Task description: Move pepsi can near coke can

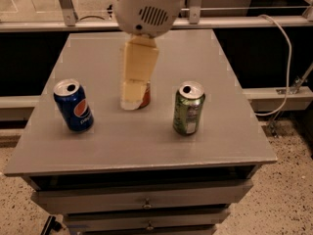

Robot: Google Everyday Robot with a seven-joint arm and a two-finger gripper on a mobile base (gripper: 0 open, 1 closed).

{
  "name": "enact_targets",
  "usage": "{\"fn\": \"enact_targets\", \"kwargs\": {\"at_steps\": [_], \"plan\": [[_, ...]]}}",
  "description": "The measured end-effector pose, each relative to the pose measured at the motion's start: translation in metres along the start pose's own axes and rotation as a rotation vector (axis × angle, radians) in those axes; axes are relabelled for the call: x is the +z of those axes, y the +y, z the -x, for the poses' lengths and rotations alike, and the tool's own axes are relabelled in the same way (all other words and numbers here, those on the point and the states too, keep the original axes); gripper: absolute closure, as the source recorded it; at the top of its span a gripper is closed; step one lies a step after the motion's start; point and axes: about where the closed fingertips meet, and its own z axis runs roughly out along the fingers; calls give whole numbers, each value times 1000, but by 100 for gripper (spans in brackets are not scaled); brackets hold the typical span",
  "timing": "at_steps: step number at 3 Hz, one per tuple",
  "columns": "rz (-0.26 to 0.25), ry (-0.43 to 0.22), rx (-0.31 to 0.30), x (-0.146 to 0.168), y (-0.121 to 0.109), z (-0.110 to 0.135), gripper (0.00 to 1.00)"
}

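Three cans stand in a loose row across the middle of the grey desk (146,148). The pepsi can (73,105) is the leftmost, near the desk's left edge. It is dark blue with a silver top and its round logo faces the near side. It looks to lean slightly to the left. It stands well apart from the gripper and nothing touches it.

The coke can (145,97) is in the middle of the row, but it is almost wholly hidden. Only a strip of red shows at the right side of the gripper (132,101). The green can (188,108) stands upright to the right, apart from both other cans.

The gripper is a long cream-coloured part hanging down from the arm's round white housing (149,6) at the top of the view. Its lower end sits directly in front of the coke can, well above the desk surface. Whether the jaws are spread or pressed together cannot be told from this angle, but they do not touch the coke can.

Below the desk top are drawers (146,202) with small knobs. A white cable (285,58) curves down on the right, over a speckled floor (288,190).
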Motion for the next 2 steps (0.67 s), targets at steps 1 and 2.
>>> {"fn": "enact_targets", "kwargs": {"at_steps": [1,2], "plan": [[34,-76,-86,29,5,33,0],[93,-123,-181,61,10,56,0]]}}
